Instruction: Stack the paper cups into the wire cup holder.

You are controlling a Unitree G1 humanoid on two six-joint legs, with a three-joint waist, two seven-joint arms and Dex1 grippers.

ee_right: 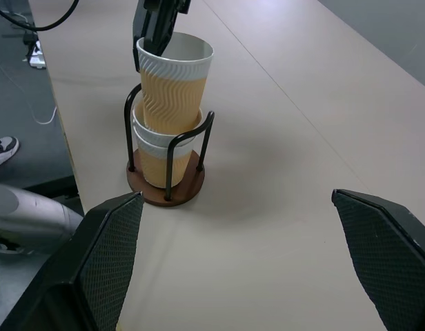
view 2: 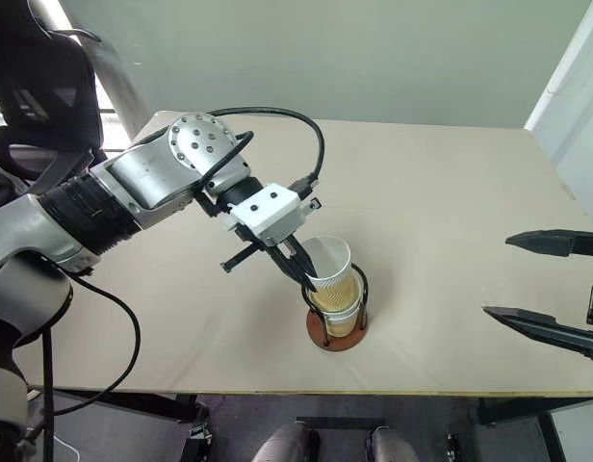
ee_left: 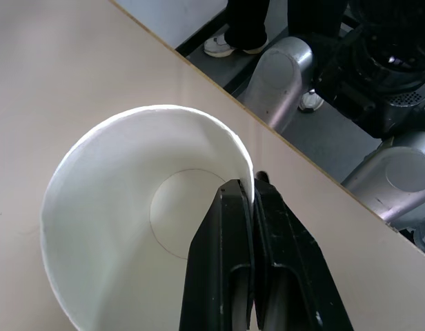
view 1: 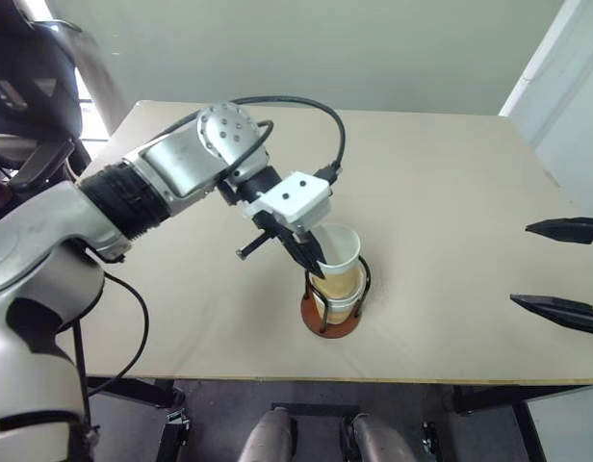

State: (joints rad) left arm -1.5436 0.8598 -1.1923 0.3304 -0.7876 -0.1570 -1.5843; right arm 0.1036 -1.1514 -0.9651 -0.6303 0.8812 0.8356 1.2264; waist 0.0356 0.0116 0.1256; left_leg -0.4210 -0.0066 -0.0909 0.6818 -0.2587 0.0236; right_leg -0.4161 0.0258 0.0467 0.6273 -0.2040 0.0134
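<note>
Left gripper (view 2: 311,276) is pinched on the rim of the top paper cup (ee_right: 172,84), one finger inside the wall and one outside, holding it partly sunk into the two cups (ee_right: 157,148) nested below. Beneath lies the tan table (view 1: 451,183). Standing near the table's near edge, about midway across, the wire cup holder (ee_right: 167,186) carries the stack between its black loops. Off to the right, the right gripper (view 1: 564,271) hangs with fingers wide apart, holding nothing.
</note>
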